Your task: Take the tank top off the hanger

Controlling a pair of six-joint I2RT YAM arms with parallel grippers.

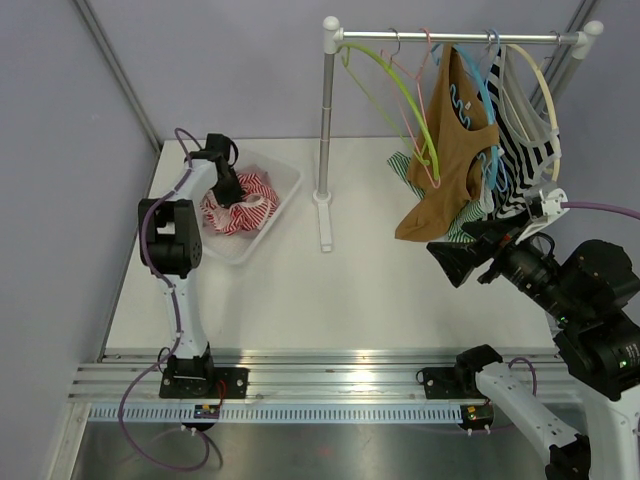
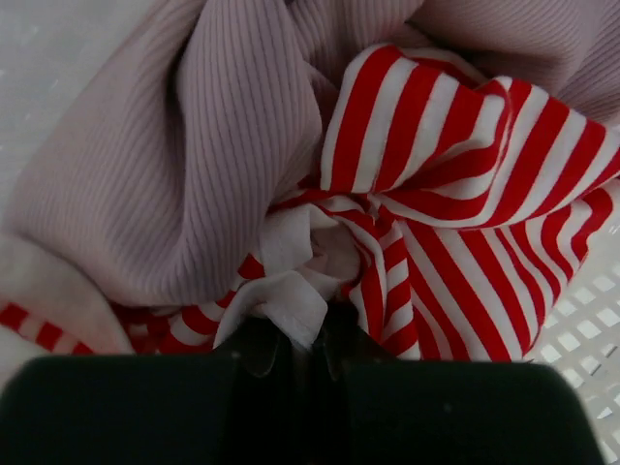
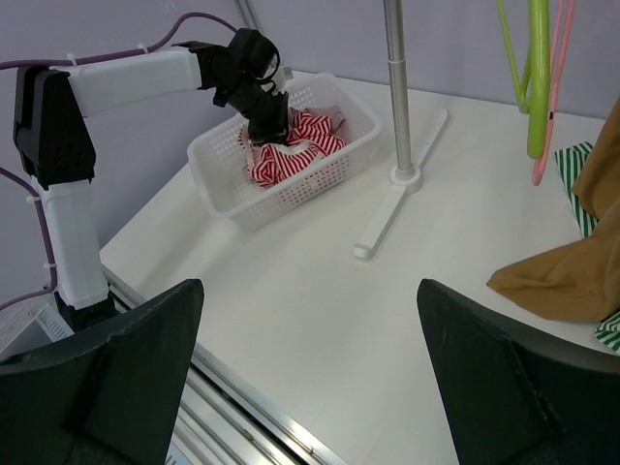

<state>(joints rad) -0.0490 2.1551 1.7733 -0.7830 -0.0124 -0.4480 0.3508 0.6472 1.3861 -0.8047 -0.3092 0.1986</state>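
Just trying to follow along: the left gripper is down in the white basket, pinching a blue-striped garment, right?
Not blue: the left wrist view shows the garment is red-and-white striped. The left gripper is indeed in the white basket, shut on it.

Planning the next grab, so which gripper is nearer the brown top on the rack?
Right. The right gripper hangs open beside the hem of the brown top; the left gripper is across the table, shut on striped cloth in the basket.
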